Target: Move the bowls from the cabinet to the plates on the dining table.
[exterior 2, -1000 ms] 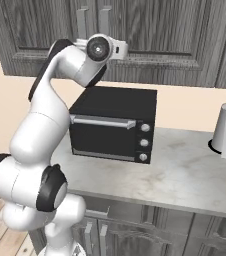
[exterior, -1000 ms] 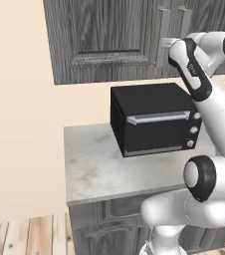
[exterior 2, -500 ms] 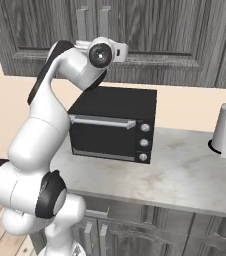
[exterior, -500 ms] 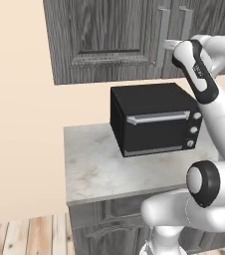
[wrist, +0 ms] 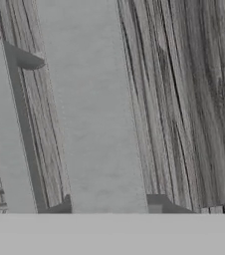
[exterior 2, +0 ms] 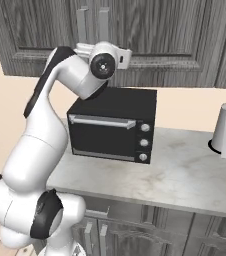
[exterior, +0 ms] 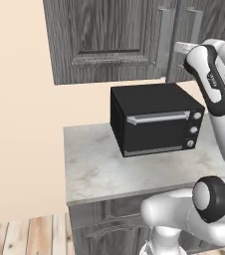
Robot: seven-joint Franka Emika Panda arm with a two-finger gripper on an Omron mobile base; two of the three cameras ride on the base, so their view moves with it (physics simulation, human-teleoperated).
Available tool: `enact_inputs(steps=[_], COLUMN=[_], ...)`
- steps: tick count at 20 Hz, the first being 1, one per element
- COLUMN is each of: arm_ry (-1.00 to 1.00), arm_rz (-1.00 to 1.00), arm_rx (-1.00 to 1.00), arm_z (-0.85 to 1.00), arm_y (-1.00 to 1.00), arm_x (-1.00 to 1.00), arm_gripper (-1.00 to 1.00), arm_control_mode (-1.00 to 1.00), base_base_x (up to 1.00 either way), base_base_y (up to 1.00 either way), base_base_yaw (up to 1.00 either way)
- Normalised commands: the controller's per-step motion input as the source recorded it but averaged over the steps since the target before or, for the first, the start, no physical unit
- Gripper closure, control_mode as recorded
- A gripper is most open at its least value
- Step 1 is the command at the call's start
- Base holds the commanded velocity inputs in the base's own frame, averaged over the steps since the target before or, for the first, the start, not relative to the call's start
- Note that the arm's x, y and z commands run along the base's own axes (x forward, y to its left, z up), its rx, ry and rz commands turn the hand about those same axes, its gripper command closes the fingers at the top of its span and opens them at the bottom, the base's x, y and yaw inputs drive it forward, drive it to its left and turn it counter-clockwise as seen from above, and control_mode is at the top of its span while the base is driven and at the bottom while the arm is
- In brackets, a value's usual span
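Dark grey wood grain is all around the light grey handle [wrist: 92, 109] in the hand view, where this bar stands directly in front of the camera and very close. Its long axis runs from the top to the bottom of that view, only a little tilted. A second handle [wrist: 5, 129] is beside it, at the left edge.

In the left base view the gripper [exterior: 180, 48] is pressed up to the front of the cabinet [exterior: 114, 40], at the low end of the two vertical handles [exterior: 165, 35] where the doors meet. The white wrist covers the fingers in both base views, and the hand view does not show the finger tips. So I cannot tell if the jaws are open or are already closed on the bar.

The bowls are not to be seen. The doors look closed except for a slight opening of the right one, so I judge that the bowls are inside, behind them.

The next move depends on one relation: the bar is straight ahead of the jaws and upright, so the fingers must stand on its two sides, and the pull must come outward, away from the door. The black oven [exterior 2: 114, 125] on the marble counter [exterior 2: 185, 175] is below the arm.
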Motion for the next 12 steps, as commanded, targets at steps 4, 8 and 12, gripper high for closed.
enact_inputs(steps=[4,8,12], arm_ry=[-0.03,0.00,0.00], arm_rz=[0.00,0.00,0.00], arm_rx=[0.02,0.04,0.06], arm_z=[0.25,0.15,0.11], arm_y=[-0.41,-0.49,-0.52], arm_x=[-0.54,-0.52,-0.48], arm_gripper=[1.00,1.00,1.00], arm_control_mode=[-1.00,-1.00,-1.00], base_base_x=[0.00,0.00,0.00], base_base_y=[0.00,0.00,0.00], base_base_yaw=[0.00,0.00,0.00])
